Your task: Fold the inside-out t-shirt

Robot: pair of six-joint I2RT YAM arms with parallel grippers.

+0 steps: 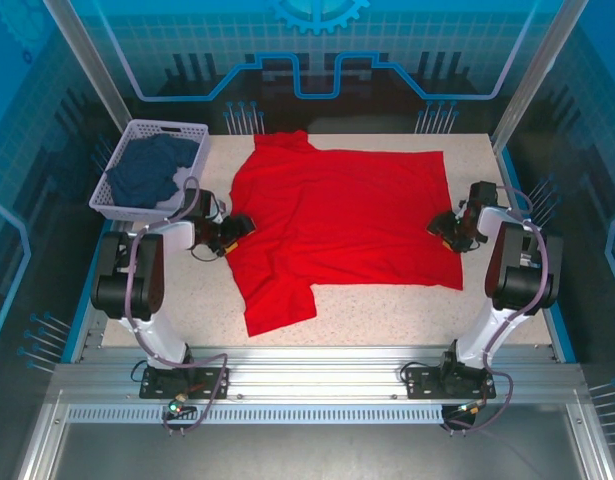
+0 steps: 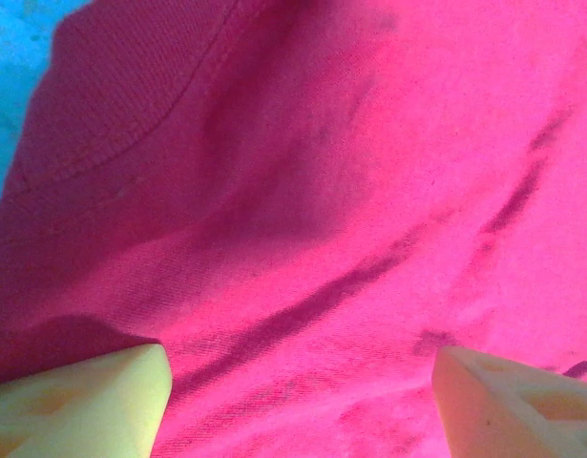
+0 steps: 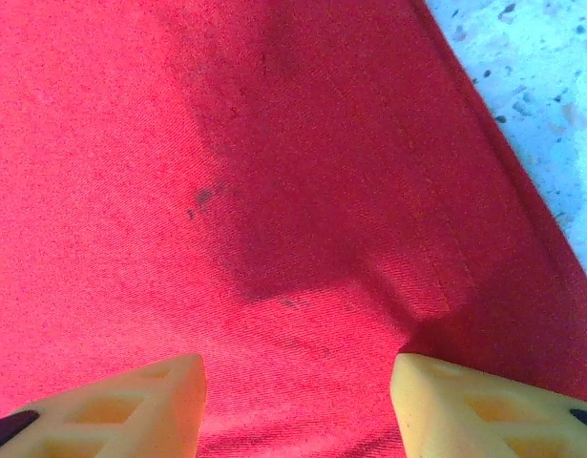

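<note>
At shirt's left edge, left gripper (image 1: 237,226) low over red cloth, jaws spread wide, yellow fingertips (image 2: 102,396) apart, wrinkled fabric and stitched seam beyond, nothing pinched. Opposite, right gripper (image 1: 449,232) at shirt's right edge, jaws likewise spread, cloth lying flat between pads (image 3: 474,401), hem just beside. Red inside-out t-shirt (image 1: 337,215) spread flat across middle of speckled table (image 1: 387,310). White basket (image 1: 167,126) at far left corner, dark blue garment (image 1: 147,170) inside.
</note>
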